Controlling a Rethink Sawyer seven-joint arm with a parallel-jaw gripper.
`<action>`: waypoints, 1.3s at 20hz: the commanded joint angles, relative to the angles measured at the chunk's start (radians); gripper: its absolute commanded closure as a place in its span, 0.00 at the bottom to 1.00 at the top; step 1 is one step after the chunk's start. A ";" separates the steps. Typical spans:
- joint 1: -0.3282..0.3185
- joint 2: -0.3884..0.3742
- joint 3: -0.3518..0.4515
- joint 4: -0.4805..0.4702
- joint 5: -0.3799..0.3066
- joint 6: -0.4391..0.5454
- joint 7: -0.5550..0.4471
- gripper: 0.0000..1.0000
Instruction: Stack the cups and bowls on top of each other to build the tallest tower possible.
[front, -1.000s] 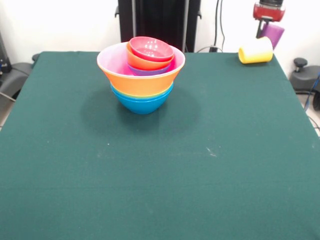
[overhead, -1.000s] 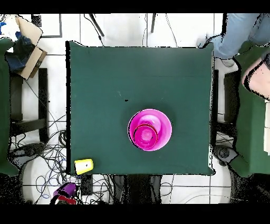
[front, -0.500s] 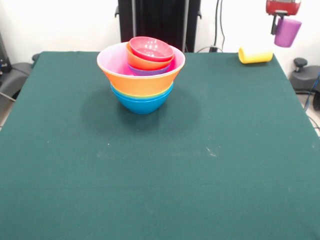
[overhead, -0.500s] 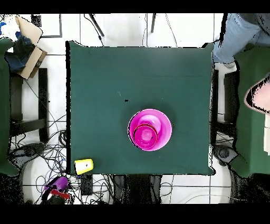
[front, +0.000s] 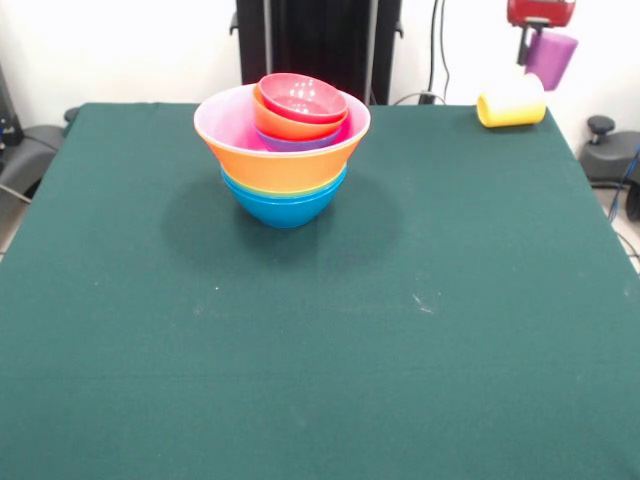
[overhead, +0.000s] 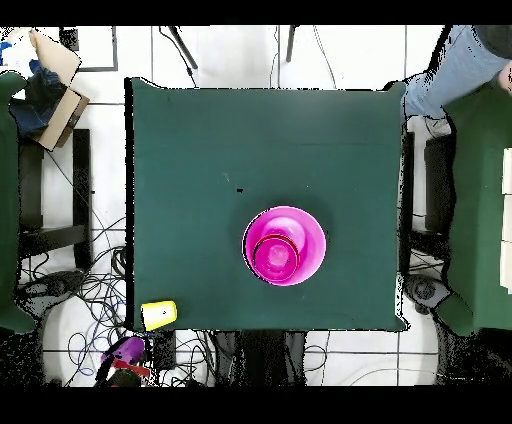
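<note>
The tower (front: 283, 150) stands on the green table (front: 320, 340) towards its far side: a blue bowl at the base, wide orange and pink bowls above, and small purple, orange-red and crimson bowls on top. It shows as a pink disc in the overhead view (overhead: 284, 245). The yellow cup (front: 511, 102) lies on its side at the far right corner of the table; it also shows in the overhead view (overhead: 159, 314). My gripper (front: 538, 30) is shut on the purple cup (front: 552, 58) and holds it in the air beyond the table edge, just behind the yellow cup. The purple cup also shows in the overhead view (overhead: 127, 350).
The robot's black pedestal (front: 318, 40) stands right behind the tower. In the overhead view a cardboard box (overhead: 47, 75) sits off the table's top left, cables lie on the floor near the base, and a person's leg (overhead: 455, 60) shows at the top right.
My gripper with the purple cup swung right and up, then came back left, close behind the yellow cup. The person at the overhead view's right edge drew back.
</note>
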 joint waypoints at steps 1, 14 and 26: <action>-0.046 0.063 0.002 0.028 -0.115 -0.056 0.139 1.00; -0.049 0.147 -0.040 -0.038 -0.153 -0.076 0.145 1.00; -0.061 0.136 -0.044 -0.079 -0.130 -0.025 0.116 1.00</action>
